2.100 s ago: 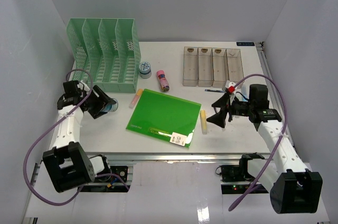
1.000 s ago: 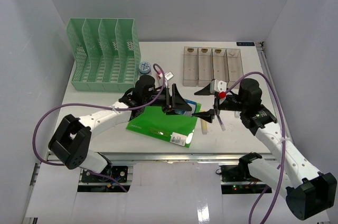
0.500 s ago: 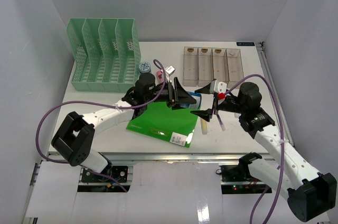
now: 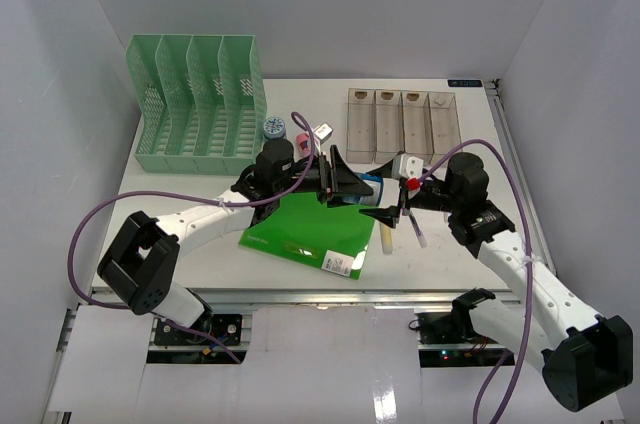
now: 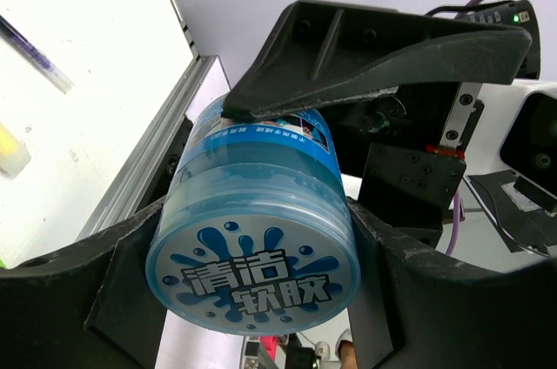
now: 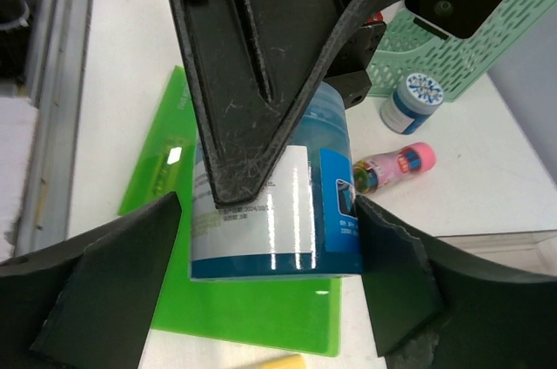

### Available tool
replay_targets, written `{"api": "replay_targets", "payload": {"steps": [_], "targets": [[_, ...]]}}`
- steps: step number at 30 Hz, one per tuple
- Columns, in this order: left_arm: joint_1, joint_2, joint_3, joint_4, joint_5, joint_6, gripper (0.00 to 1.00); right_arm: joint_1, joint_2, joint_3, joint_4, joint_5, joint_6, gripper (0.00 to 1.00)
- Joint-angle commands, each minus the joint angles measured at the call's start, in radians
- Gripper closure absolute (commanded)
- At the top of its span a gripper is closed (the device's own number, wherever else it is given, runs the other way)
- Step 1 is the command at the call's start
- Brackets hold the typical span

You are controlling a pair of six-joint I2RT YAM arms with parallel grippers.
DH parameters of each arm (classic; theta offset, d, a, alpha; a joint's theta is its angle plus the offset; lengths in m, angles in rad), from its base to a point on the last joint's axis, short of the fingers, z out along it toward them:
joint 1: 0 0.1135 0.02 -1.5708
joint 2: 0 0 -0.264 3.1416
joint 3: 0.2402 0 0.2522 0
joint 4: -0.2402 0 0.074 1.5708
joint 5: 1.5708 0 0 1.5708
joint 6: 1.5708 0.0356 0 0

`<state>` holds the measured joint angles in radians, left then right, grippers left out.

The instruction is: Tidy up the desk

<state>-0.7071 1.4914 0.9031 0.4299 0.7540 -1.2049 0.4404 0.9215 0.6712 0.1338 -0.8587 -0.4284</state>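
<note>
Jar (image 5: 252, 247) end-face lettering: left wrist only.

Translucent blue jar (image 5: 252, 238), green folder (image 4: 300, 219)

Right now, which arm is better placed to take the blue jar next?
Right. Its tool stands open on both sides of the blue jar, so it probably only needs to close. The left tool already grips the jar and would just let go.

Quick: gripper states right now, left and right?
Left gripper: shut on the blue jar.
Right gripper: open, straddling the same jar.
</note>
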Motion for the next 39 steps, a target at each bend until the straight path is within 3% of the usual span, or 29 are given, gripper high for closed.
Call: {"api": "replay_targets", "payload": {"steps": [1,3,5,10,15,19,32,35,37,39], "targets": [[-0.005,-0.049,0.037,0.059,0.022,-0.004,0.89,0.006,0.02,0.028,0.022,-0.078,-0.043,0.42],[-0.005,-0.049,0.037,0.055,0.022,-0.002,0.81,0.006,0.031,0.042,-0.004,-0.098,-0.055,0.62],[-0.005,-0.054,0.037,0.048,0.021,0.002,0.71,0.005,0.031,0.049,-0.019,-0.115,-0.067,0.76],[-0.004,-0.071,0.047,0.015,0.011,0.028,0.41,0.006,0.033,0.066,-0.076,-0.119,-0.115,0.9],[0.004,-0.107,0.111,-0.098,-0.014,0.11,0.08,0.006,0.018,0.072,-0.116,-0.095,-0.144,0.92],[0.033,-0.144,0.201,-0.374,-0.087,0.265,0.02,0.004,0.002,0.077,-0.166,-0.064,-0.174,0.92],[0.109,-0.325,0.292,-0.904,-0.472,0.606,0.02,-0.085,0.0,0.099,-0.251,0.1,-0.17,0.92],[0.112,-0.362,0.257,-0.965,-0.567,0.652,0.02,-0.139,0.041,0.143,-0.246,0.206,-0.119,0.92],[0.112,-0.396,0.204,-1.0,-0.639,0.68,0.02,-0.176,0.086,0.188,-0.234,0.4,-0.014,0.92],[0.11,-0.409,0.181,-1.014,-0.695,0.704,0.02,-0.207,0.129,0.233,-0.227,0.472,0.02,0.92]]}}
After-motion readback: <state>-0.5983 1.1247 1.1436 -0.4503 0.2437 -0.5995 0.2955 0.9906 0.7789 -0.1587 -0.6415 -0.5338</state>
